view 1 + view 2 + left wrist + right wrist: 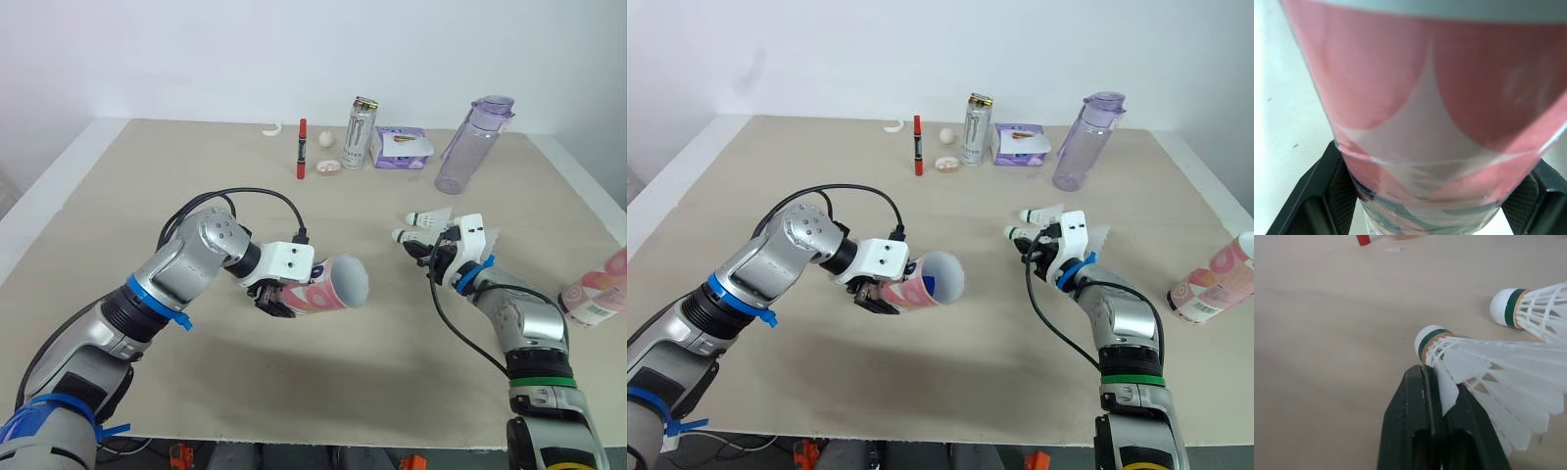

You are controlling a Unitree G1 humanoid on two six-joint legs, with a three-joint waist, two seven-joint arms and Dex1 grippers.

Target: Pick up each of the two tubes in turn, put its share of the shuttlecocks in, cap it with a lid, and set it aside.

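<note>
Left eye view: the table [147,196] is taking up most of the scene. Near its centre the left gripper [277,300] is clamping a pink-patterned tube [331,284] and holding it off the surface, lying roughly level, its open mouth facing 3 o'clock toward the right gripper [436,257]. In the left wrist view both black fingers [1327,196] are pressing against the tube's sides. A second tube [600,294] is standing at the table's 3 o'clock edge. A clear purple bottle [472,145] is standing at 1 o'clock, with a can [360,134] at 12 o'clock and a purple pack [402,147] sitting between them. A red marker [302,149] is standing near 12 o'clock. The right gripper's jaws are pinching shut on the feather skirt of a shuttlecock [1484,377], whose cork is pointing at 9 o'clock toward the held tube. Another shuttlecock [1533,311] is lying just beside it, at its 12 o'clock side.
</note>
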